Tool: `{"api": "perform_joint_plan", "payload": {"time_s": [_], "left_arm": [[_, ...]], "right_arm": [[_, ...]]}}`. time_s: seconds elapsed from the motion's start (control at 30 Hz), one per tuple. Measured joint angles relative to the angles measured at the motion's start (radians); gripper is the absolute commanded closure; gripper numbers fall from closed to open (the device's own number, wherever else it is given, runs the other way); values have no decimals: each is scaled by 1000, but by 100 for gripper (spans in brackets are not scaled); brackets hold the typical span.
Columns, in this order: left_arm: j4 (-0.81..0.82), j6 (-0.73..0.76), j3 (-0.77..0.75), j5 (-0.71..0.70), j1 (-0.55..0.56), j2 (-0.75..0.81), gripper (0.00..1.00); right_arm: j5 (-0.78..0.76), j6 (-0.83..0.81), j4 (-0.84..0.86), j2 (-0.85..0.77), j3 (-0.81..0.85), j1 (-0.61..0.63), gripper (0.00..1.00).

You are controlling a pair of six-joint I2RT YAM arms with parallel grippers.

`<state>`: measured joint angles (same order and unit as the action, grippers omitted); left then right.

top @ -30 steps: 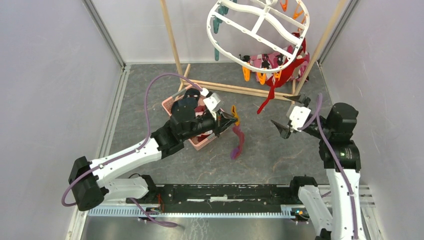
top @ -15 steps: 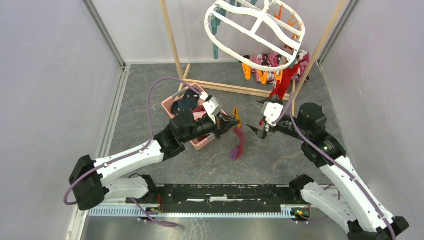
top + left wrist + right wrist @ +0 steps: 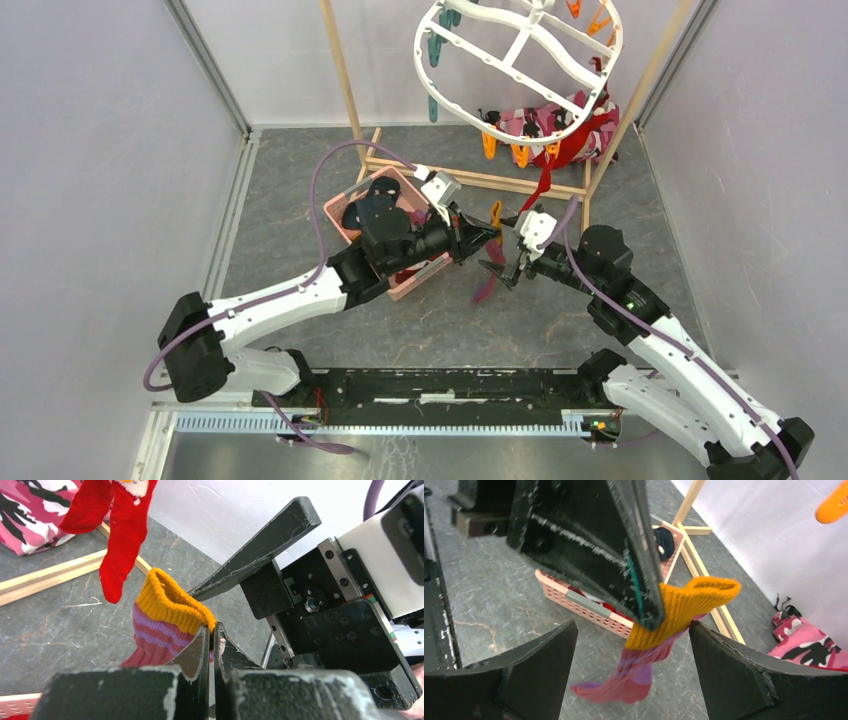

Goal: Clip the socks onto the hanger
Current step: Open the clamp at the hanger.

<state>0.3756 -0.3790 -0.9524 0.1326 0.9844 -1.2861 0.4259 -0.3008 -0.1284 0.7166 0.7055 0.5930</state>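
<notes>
One sock (image 3: 494,214) hangs between left hand (image 3: 478,238) and right hand (image 3: 503,255) in the top view, well below the hanger (image 3: 419,55). Left wrist: left hand clenched on its cuff. Right wrist: right hand splayed astride that cuff, seemingly clear; close squarely there.

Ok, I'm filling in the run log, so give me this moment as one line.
left claw: shut on striped sock, orange cuff | right claw: open, either side of it, apart | red sock: hanging from hanger
</notes>
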Motion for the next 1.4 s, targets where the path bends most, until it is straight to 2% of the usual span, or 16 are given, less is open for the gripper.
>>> {"api": "perform_joint_plan", "payload": {"time_s": [0.03,0.1,0.17,0.47,0.63,0.77,0.8,0.87,1.03,1.1,1.2,1.3,1.4], "left_arm": [[0,-14,-1,-10,6,-6,98],[-1,-27,-2,-27,12,-15,98],[-2,-42,-2,-40,14,-22,98],[-38,-50,-35,-86,17,-30,98],[-43,-51,-43,-101,18,-30,98],[-45,-52,-47,-106,18,-30,95],[-45,-52,-48,-107,18,-30,92],[-50,-65,-50,-108,18,-30,82],[-91,-91,-55,-109,14,-16,47],[-123,-97,-55,-105,1,10,37],[-160,-98,-50,-83,-36,82,32],[-164,-114,-50,-27,-121,158,31],[-162,-163,-70,27,-192,170,31]], "right_arm": [[-17,11,15,6,0,5,19],[-39,27,37,13,0,6,35],[-55,43,56,22,0,8,45],[-97,57,68,41,0,13,49],[-99,39,67,48,1,14,77],[-106,27,67,67,16,14,91],[-107,25,67,71,18,14,99],[-110,24,67,74,20,14,100],[-108,23,62,72,20,4,100],[-94,22,59,65,20,-8,100],[-67,7,60,41,19,-35,100],[-45,-29,61,5,14,-53,100],[-38,-72,61,-20,10,-62,100]]}}
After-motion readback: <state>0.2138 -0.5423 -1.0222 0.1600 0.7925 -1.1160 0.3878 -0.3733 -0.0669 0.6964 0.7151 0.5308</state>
